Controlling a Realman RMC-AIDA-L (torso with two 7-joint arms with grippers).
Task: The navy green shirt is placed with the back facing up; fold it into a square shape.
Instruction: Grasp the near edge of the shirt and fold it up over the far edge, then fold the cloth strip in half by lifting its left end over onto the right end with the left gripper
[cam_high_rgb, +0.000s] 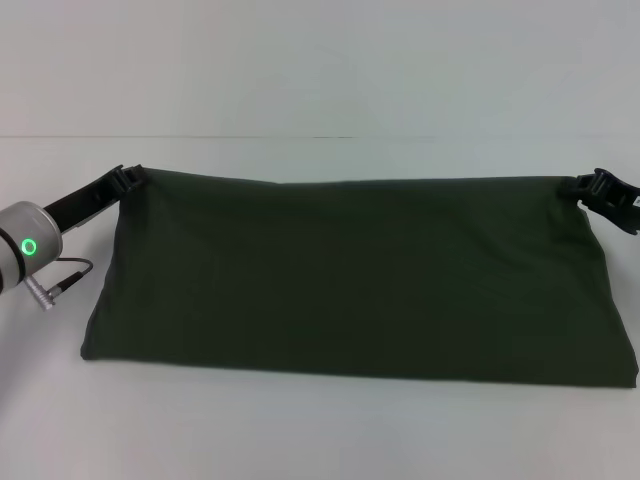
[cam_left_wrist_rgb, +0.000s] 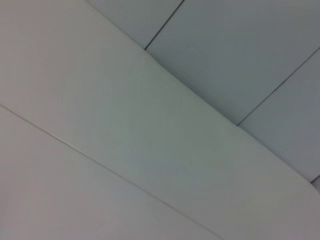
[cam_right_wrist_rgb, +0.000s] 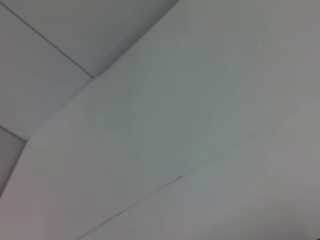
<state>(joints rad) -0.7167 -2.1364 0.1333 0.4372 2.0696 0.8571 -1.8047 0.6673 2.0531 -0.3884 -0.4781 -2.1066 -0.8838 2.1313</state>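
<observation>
Shirt (cam_high_rgb: 360, 280), navy green, lies folded into a wide band across the white worktop (cam_high_rgb: 320, 440); the left pincer (cam_high_rgb: 128, 177) pinches its far left corner. The right pincer (cam_high_rgb: 590, 185) is clamped on the far right corner.

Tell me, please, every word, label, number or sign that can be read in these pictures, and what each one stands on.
No readable text anywhere.
The navy green shirt: plain dark cloth on the side that shows, no lettering.
The left gripper and the right gripper, at the shirt's far corners: no legible marks.
The left arm's wrist: a glowing green ring light, a sign only, no characters.
Both wrist views: only pale panels with seams, no writing.
</observation>
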